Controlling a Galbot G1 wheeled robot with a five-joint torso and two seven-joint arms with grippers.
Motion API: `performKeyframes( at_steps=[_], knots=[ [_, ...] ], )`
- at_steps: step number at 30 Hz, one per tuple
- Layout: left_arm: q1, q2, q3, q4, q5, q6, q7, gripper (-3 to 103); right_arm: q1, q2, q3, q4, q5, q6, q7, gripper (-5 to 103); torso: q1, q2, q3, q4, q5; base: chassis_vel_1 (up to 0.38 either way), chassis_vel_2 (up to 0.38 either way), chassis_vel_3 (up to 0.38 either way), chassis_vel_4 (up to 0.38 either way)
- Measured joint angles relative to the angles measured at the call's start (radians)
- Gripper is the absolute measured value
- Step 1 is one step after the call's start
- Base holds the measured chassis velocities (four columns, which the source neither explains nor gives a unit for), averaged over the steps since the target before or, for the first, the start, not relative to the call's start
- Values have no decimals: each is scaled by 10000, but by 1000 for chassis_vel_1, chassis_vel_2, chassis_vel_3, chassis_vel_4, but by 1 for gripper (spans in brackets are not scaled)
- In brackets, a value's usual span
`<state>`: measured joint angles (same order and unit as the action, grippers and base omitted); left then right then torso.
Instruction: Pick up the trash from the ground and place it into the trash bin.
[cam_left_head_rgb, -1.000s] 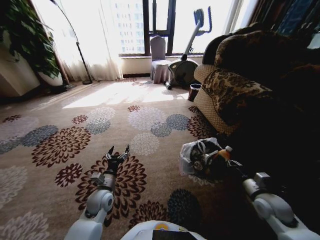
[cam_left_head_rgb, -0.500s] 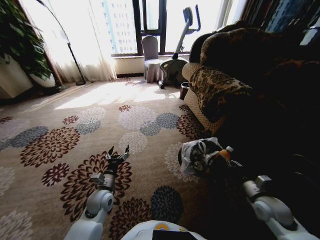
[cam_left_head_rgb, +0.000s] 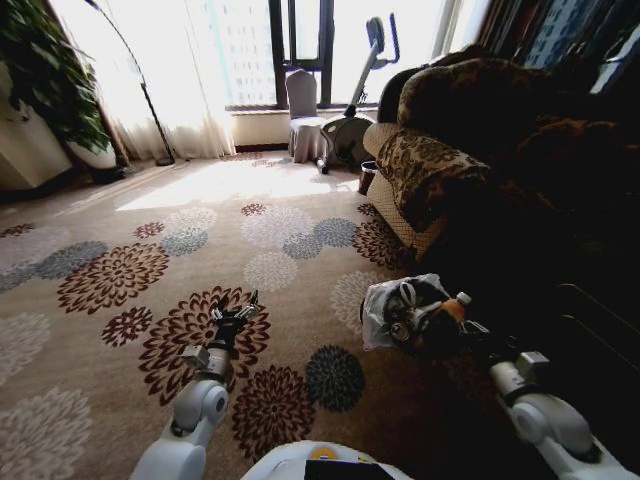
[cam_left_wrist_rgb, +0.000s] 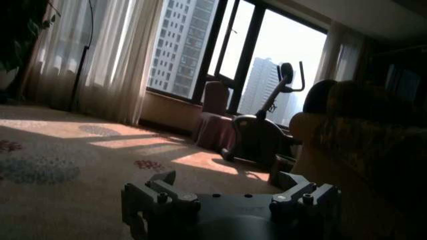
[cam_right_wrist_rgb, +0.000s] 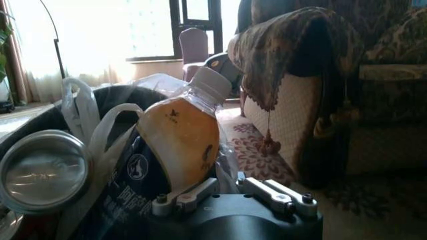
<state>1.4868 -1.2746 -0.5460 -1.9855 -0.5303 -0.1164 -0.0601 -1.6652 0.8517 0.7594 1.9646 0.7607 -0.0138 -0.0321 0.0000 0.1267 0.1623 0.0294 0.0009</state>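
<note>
- Trash bin (cam_left_head_rgb: 415, 318) sits at 4 o'clock, beside the sofa (cam_left_head_rgb: 455, 150) — the carpet (cam_left_head_rgb: 110, 275) pattern has slid as the robot drives.
- Right tool (cam_right_wrist_rgb: 230, 187) is clamped on its rim; left tool (cam_left_head_rgb: 234, 308) hangs wide open, empty.

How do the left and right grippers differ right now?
The left gripper is open and holds nothing, out over the flowered carpet; the right gripper is shut on the trash bin, carrying it full of litter beside the sofa. The left sits short of the sunlight, the right in the sofa's shadow. Both reach forward, off the floor.
</note>
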Motion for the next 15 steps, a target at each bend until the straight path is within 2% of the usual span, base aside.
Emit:
performKeyframes(
  at_steps=[2,3,5,8,10,12,13,14,15],
  knots=[
    [6,0,-4,8,-1,0,0,100,16,-2,-7,-3,0,0,4,0,-1,0,0,2,-22,361,-358,-344,356],
    [6,0,-4,8,-1,0,0,100,16,-2,-7,-3,0,0,4,0,-1,0,0,2,-22,359,-358,-345,345],
    [5,3,-9,7,0,0,2,100,16,-2,-15,-5,0,0,5,0,-1,1,-1,0,2,356,-352,-347,352],
    [8,3,-9,9,-1,0,2,100,19,-5,-15,-6,0,0,7,0,0,0,0,3,-23,363,-366,-363,370],
    [11,4,-11,10,-1,0,3,100,22,-5,-18,-7,0,0,7,0,0,0,0,3,1,361,-355,-369,324],
    [12,4,-11,9,-1,1,4,100,21,-5,-20,-9,1,0,6,0,-1,1,-1,4,2,350,-360,-371,321],
    [11,4,-11,9,-2,1,6,100,21,-6,-21,-10,0,-1,12,0,-1,1,-2,-8,-10,345,-363,-377,332],
    [11,4,-9,10,-2,3,6,100,22,-7,-20,-12,0,-1,18,0,-1,1,0,-9,-23,350,-395,-377,345],
    [9,4,-10,9,-1,3,7,100,22,-7,-21,-12,0,-1,18,0,0,2,0,-7,-6,350,-395,-349,345]
  ],
)
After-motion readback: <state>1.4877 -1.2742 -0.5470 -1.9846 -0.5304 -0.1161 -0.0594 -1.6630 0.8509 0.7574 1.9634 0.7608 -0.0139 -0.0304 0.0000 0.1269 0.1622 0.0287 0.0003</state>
